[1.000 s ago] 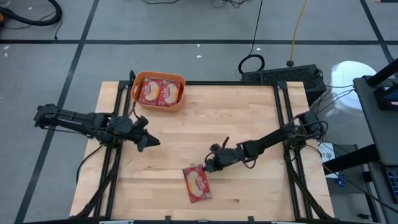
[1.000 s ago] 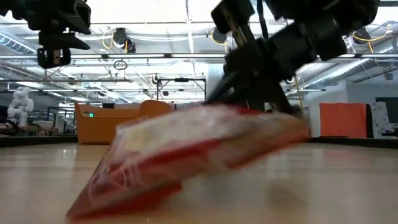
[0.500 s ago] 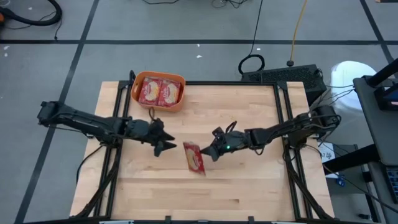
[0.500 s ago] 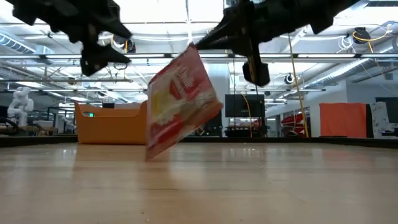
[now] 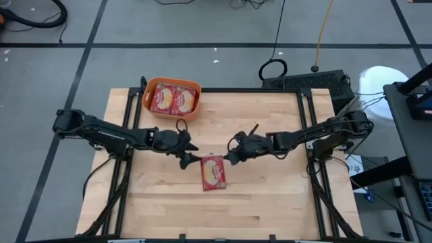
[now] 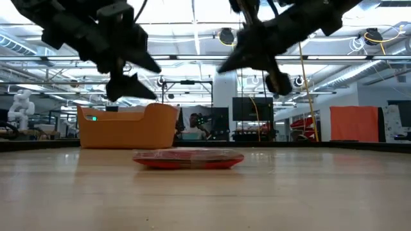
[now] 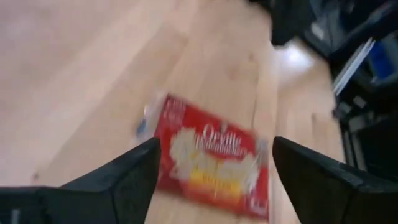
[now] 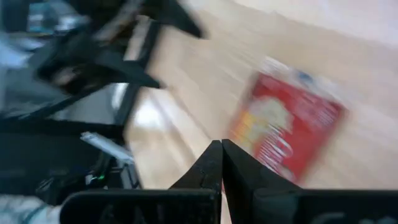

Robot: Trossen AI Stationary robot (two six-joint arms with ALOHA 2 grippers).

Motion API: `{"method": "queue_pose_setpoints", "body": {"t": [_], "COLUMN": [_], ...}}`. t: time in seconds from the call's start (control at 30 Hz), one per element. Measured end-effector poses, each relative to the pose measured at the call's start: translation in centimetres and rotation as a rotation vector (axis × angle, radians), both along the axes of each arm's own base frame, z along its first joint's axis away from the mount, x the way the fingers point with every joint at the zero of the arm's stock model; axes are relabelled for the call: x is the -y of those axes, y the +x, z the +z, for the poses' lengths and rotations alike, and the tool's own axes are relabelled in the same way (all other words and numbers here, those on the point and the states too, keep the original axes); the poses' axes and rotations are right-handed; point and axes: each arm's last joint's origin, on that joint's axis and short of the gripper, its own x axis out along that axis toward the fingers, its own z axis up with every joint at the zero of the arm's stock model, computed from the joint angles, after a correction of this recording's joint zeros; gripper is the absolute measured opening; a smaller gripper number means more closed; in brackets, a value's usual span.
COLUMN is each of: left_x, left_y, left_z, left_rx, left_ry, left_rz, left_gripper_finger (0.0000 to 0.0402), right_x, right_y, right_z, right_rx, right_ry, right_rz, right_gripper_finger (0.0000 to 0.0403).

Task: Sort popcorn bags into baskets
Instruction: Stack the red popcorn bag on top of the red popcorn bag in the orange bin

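Observation:
One red popcorn bag (image 5: 214, 172) lies flat on the wooden table near its middle, seen also in the low view (image 6: 188, 158). My left gripper (image 5: 189, 159) hangs open just left of the bag's far end and above it. In its wrist view the bag (image 7: 214, 163) shows between the spread fingers (image 7: 216, 146). My right gripper (image 5: 229, 158) is shut, just right of the bag's far end and above the table (image 6: 273, 80). The bag (image 8: 286, 127) lies beyond its tips (image 8: 221, 149). The orange basket (image 5: 194, 110) at the far left holds two bags (image 5: 172, 100).
Black frame rails (image 5: 309, 128) run along the table's left, right and far sides. The basket (image 6: 128, 125) stands behind the bag in the low view. Bare wood (image 5: 270, 209) lies toward the near edge.
My right gripper raised the bag by one end and carried it toward the far edge, tipped up steeply. The bag has since dropped flat onto the table, and the gripper stands clear above it. My left gripper went right and down toward the bag, its fingers spreading wider.

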Motion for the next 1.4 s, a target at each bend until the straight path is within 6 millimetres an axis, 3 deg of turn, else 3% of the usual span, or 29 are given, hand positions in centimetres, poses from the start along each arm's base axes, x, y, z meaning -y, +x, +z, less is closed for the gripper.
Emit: {"method": "queue_pose_setpoints", "body": {"t": [0.23, 0.53, 0.67, 0.93, 1.1, 1.4], "left_x": [0.2, 0.6, 1.3, 2.3, 2.4, 2.4], "left_y": [-1.0, -1.3, -0.7, 1.2, 1.8, 2.0], "left_z": [-1.8, -2.9, -3.9, -5.9, -7.9, -8.5], "left_rx": [-0.210, -0.286, -0.290, -0.216, -0.261, -0.272], "left_ry": [0.008, 0.071, 0.119, 0.164, 0.128, 0.120], "left_rz": [-0.023, -0.150, -0.217, -0.275, -0.245, -0.216], "left_gripper_finger": [0.0251, 0.0183, 0.0165, 0.0152, 0.0152, 0.0152], "right_x": [-0.3, 0.4, 0.3, 0.1, 0.0, -0.1], "right_y": [-0.7, 1.3, 2.3, 4.6, 5.3, 5.6], "right_z": [-2.2, -7.3, -8.6, -9.8, -10.1, -9.9], "right_rx": [-0.206, -0.329, -0.366, -0.356, -0.270, -0.205], "right_ry": [0.084, 0.267, 0.279, 0.244, 0.230, 0.194], "right_rz": [-0.074, -0.108, -0.126, -0.093, -0.066, -0.043], "right_gripper_finger": [0.0017, 0.0119, 0.0143, 0.0148, 0.0148, 0.0116]}}
